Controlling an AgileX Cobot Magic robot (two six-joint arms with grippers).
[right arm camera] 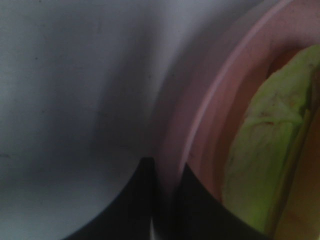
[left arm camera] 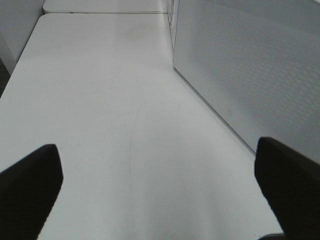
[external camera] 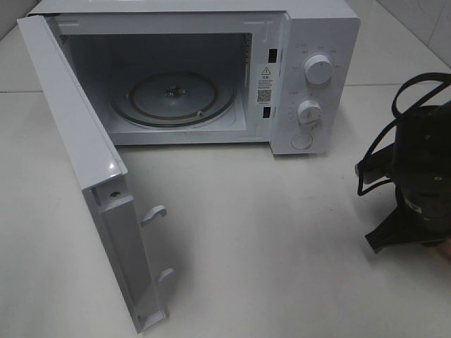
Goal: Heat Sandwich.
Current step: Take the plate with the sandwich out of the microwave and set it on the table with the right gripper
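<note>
The right gripper (right arm camera: 165, 200) is pinching the rim of the pink plate (right arm camera: 220, 95), one finger lying outside the rim and the other inside it, with the jaws drawn nearly together on the thin edge. The sandwich (right arm camera: 260, 165) is lying on that plate just inward of the pinch, showing yellow-green filling and a paler edge; its long axis appears to be running roughly along the rim's curve rather than across it, though the wrist view is blurred and close. In the exterior high view the right arm (external camera: 416, 183) is sitting at the right edge of the table (external camera: 268, 246), folded and angled downward, while only a sliver of the plate shows beneath it and the sandwich is out of sight. The microwave (external camera: 310, 77) is standing well apart to the left and behind, its door (external camera: 77, 162) swung wide and its glass turntable (external camera: 171, 97) bare. The coming move therefore probably turns on carrying the plate leftward and forward into that cavity while holding it level. The left gripper (left arm camera: 160, 185) is hanging with jaws spread wide over bare table just beside the door's outer face, holding nothing, and is farther from the sandwich.
</note>
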